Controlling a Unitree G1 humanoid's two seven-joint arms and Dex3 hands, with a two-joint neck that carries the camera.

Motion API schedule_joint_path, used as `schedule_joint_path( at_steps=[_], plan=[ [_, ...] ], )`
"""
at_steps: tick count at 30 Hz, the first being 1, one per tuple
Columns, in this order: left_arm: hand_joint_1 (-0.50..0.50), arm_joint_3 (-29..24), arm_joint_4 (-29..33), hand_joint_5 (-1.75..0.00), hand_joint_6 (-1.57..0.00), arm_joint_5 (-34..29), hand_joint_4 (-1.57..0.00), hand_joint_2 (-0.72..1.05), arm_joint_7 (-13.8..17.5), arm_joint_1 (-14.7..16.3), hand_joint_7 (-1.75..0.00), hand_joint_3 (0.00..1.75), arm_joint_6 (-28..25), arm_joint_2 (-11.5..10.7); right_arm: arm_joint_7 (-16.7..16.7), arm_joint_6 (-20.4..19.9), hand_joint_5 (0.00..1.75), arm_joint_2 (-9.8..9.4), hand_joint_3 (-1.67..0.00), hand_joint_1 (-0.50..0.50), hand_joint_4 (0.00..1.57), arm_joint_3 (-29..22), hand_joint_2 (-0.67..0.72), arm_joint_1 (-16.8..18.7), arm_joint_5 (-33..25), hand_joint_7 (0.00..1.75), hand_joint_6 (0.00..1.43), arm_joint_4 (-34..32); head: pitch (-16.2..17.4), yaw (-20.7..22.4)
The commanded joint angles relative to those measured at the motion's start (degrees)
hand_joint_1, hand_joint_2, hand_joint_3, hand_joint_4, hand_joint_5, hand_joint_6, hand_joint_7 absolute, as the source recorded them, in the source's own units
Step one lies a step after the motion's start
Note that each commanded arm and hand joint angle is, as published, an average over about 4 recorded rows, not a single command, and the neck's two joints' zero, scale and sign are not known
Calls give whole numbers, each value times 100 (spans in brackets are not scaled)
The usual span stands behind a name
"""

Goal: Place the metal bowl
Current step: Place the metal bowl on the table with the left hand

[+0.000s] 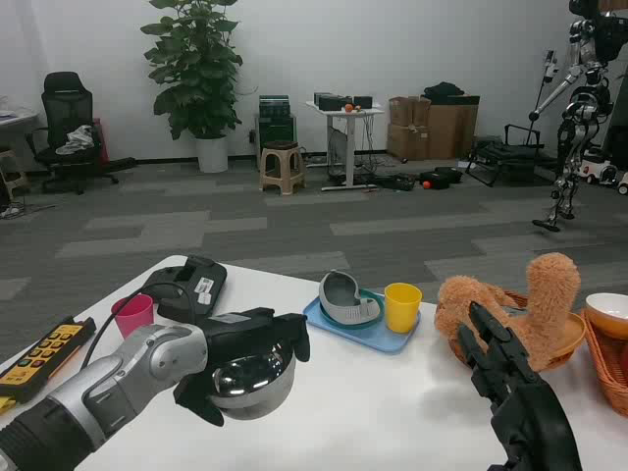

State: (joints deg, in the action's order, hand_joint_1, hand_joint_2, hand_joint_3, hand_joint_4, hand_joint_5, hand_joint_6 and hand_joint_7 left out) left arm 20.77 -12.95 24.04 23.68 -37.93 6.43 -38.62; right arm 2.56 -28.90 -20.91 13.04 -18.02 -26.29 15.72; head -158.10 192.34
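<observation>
Presently the left hand (245,358) grips the metal bowl (251,383) at the near left of the white surface (392,412); fingers curl over the upper rim and cover part of it. Whether the bowl's base rests on the surface or hangs just above it cannot be told. The right hand (502,365) stands at the lower right, fingers extended and apart, holding nothing; its forearm is cut off by the bottom edge. Just behind it a brown plush toy (530,304) sits in a wicker basket (569,339), hiding most of the basket. A second basket (608,378) with a white bowl (610,312) is cut off at the right edge. Mid-surface, a blue tray (368,336) carries a grey object (345,299), shape unclear, and a yellow cup (402,306). At far left stand a pink cup (133,314), a black device (186,285) and a yellow remote (44,355), partly behind the left arm.
</observation>
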Motion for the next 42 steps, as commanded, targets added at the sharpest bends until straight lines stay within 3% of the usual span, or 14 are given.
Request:
schedule_joint_path(
  at_steps=[1, 20, 25, 33, 36, 39, 41, 42],
  plan=[
    [-50, -331, 231, -175, -76, -110, -138, 43, 49, 368, -168, 175, -28, -119, -142, -81, 0, -68, 0, -21, 0, 75, 72, -213, -184, 14, 0, 71, 99, 287],
    [-50, -319, 192, -175, -76, -13, -137, 43, 9, 370, -168, 175, -63, -110, -151, -90, 0, -18, 0, -20, 0, 84, 72, -210, -179, 14, 0, 84, 118, 169],
    [-50, -388, -417, -175, -72, 244, -135, 43, -99, 356, -168, 175, -149, 305, -146, -120, 0, -18, 0, -17, 0, 86, 72, -210, -256, 14, 0, 137, 110, 94],
    [-50, -886, -2184, -175, -60, 763, -131, 34, -1114, 343, -168, 175, -15, 1166, -151, -175, 0, -12, 0, -17, 0, 91, 72, -180, -320, 14, 0, 192, 73, -111],
    [-50, -1348, -3043, -175, -59, 1048, -132, 34, -1736, 251, -168, 175, 25, 1579, -151, -178, 0, -9, 0, -17, 0, 86, 72, -136, -346, 14, 0, 203, 134, -97],
    [-50, -1484, -3320, -175, -62, 1499, -137, 34, -2245, 172, -168, 175, 34, 1722, -151, -182, 0, -9, 0, -17, 0, 84, 72, -127, -355, 14, 0, 207, 196, -74],
    [-50, -1653, -3656, -175, -65, 2116, -140, 34, -2858, 47, -168, 175, 34, 1896, -151, -186, 0, -9, 0, -17, 0, 91, 72, -118, -364, 14, 0, 214, 248, -37],
    [-50, -1695, -3766, -175, -67, 2235, -141, 34, -2977, 0, -168, 175, 34, 1940, -151, -186, 0, -9, 0, -17, 0, 95, 72, -116, -366, 14, 0, 216, 270, -20]
  ],
)
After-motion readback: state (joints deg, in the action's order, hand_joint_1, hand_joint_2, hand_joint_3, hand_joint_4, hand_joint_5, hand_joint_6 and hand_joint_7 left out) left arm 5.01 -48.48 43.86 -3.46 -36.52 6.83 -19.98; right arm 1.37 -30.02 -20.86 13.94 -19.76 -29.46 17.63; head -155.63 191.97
